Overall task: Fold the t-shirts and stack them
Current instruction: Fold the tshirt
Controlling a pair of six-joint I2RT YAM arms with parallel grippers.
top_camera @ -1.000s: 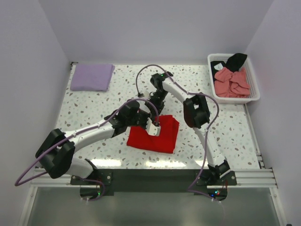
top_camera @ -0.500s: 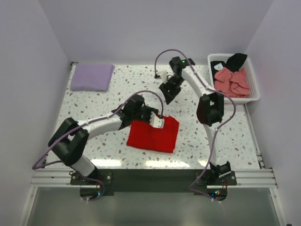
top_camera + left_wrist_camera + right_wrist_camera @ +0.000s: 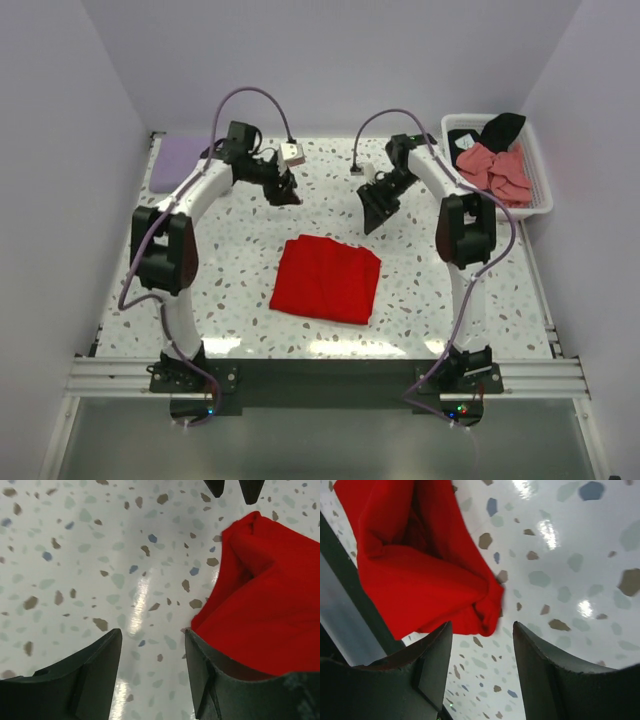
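Observation:
A bright red t-shirt (image 3: 326,279) lies folded in the middle of the table, free of both grippers. My left gripper (image 3: 284,191) hovers beyond its far left corner, open and holding nothing. In the left wrist view the left gripper (image 3: 152,637) has bare table between its fingers and the red t-shirt (image 3: 270,600) to its right. My right gripper (image 3: 378,211) hangs open beyond the far right corner. The right wrist view shows the right gripper (image 3: 481,630) empty beside the red t-shirt (image 3: 420,565). A folded lavender t-shirt (image 3: 176,162) lies far left, partly behind the left arm.
A white slatted basket (image 3: 500,212) at the far right holds a crumpled salmon-pink shirt (image 3: 492,172) and a black one (image 3: 500,128). Walls close in on three sides. The arms' cables loop above the far half of the table.
The left gripper opened, let go of the red t-shirt and swung up toward the far left. The right gripper opened wider and drew back to the right. The shirt stays folded.

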